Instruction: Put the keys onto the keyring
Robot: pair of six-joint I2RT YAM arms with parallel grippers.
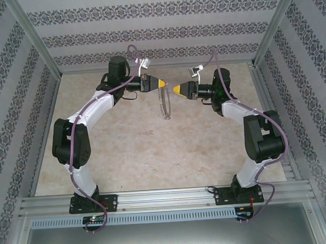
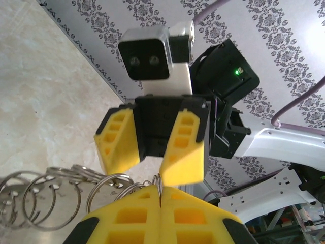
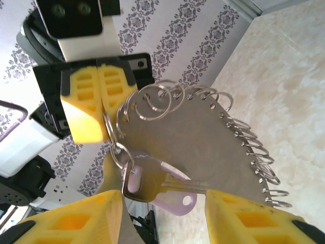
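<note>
The cell is walled in patterned wallpaper (image 1: 147, 35) around a bare beige table (image 1: 153, 150), and both arms meet well above it, so you have free room on every side.

1. Left gripper (image 2: 160, 190): fully closed, pinching the wire of the keyring (image 3: 244, 137) at its fingertips. The hoop hangs below and away from it, its rim fringed with small split rings (image 3: 264, 168).
2. Right gripper (image 2: 150, 160): jaws parted, gripping nothing, tips facing the left gripper's tips and near them.
3. Key (image 3: 162, 184): lies just ahead of the right gripper's fingertips, with its pale-purple tag (image 3: 175, 203). Its long axis runs across the front of the gap, from finger to finger. It hangs from a small ring just beside the left gripper's tips.

The right arm is the nearer one. Judge any closing move on that crosswise blade.
</note>
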